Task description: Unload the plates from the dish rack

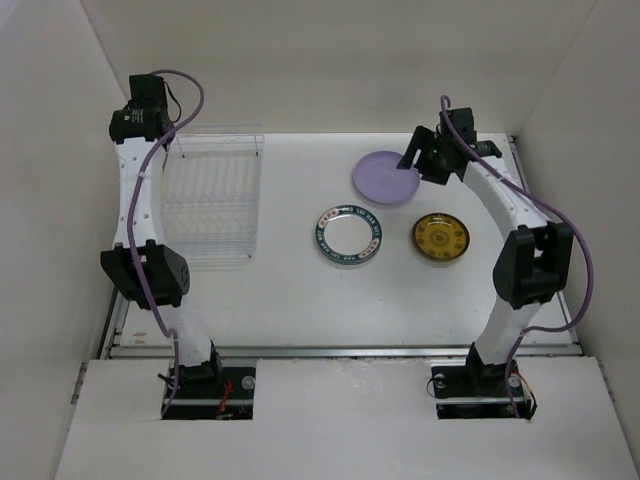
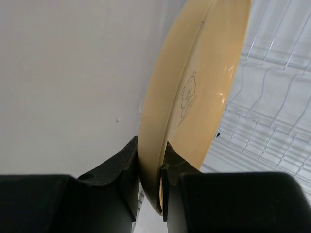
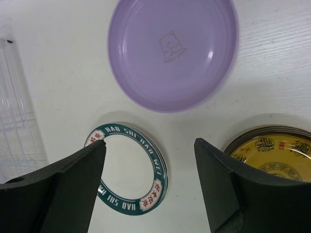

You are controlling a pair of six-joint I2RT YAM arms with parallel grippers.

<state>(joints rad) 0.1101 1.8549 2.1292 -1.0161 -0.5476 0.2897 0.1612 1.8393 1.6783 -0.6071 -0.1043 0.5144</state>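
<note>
Tan plate (image 2: 194, 97) in my left tool (image 2: 150, 162), by the dish rack (image 2: 272, 121)
Clamped on its rim, plate upright and edge-on; the worktop (image 1: 290, 290) lies to my right. Right tool (image 3: 148, 145) apart.

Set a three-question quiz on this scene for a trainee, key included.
1. True or false: the left gripper has its jaws shut on the rim of a cream plate.
2. Where does the purple plate lie? A. flat on the table B. held in a pair of jaws C. standing upright in a slot
3. Fill in: the right gripper has its jaws ____ and holds nothing.
Key: 1 true; 2 A; 3 open.
</note>
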